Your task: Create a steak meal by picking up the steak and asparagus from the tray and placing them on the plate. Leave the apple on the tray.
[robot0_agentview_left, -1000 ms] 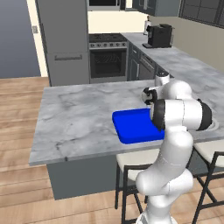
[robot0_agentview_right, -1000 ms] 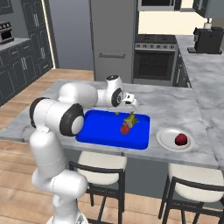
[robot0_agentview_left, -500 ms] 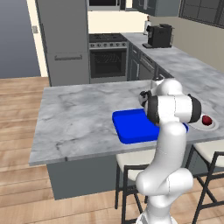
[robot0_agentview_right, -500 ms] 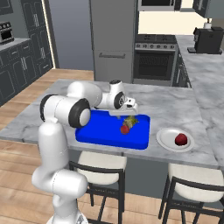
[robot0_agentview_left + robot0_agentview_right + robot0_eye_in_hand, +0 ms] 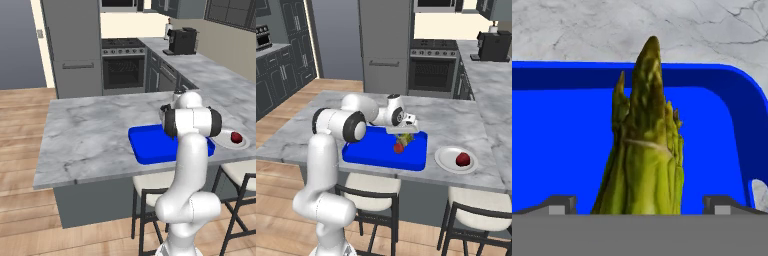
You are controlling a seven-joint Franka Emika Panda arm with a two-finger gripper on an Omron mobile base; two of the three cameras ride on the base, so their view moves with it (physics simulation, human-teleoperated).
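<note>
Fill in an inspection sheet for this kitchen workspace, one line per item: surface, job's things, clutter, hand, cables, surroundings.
Surface: grey marble counter.
Job's things: steak on the plate; asparagus and apple on the blue tray.
Clutter: nothing seen.
Hand: hand low over the tray, the asparagus between its open fingers; contact cannot be told.
Cables: nothing seen.
Surroundings: oven, fridge, coffee machine, two stools.

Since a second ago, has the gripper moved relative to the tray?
Yes. In the right base view the gripper has come down closer to the blue tray, and now sits just above the asparagus near the tray's far right corner.
</note>
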